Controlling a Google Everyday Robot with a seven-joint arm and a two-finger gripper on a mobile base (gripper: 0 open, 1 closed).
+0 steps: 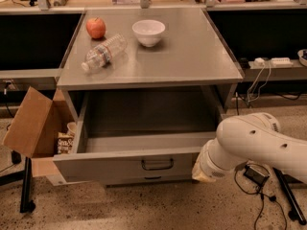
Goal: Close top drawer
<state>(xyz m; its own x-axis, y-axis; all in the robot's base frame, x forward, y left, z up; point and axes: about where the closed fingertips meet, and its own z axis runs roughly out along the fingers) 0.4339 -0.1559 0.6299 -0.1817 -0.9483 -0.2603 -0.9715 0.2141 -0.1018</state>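
Observation:
The top drawer (120, 164) is a wide grey metal box pulled far out from under the grey cabinet top (192, 56). Its inside looks empty. Its flat front panel carries one dark bar handle (157, 164) at the centre. My white arm (259, 145) reaches in from the right. My gripper (200, 172) is at the arm's end, against the right end of the drawer's front panel, right of the handle. The arm's wrist covers most of it.
On the cabinet top lie a red apple (96, 28), a clear plastic bottle (103, 52) on its side and a white bowl (148, 31). An open cardboard box (31, 123) stands left of the drawer. Cables and a power strip (271, 61) lie at the right. A lower drawer handle (153, 178) shows below.

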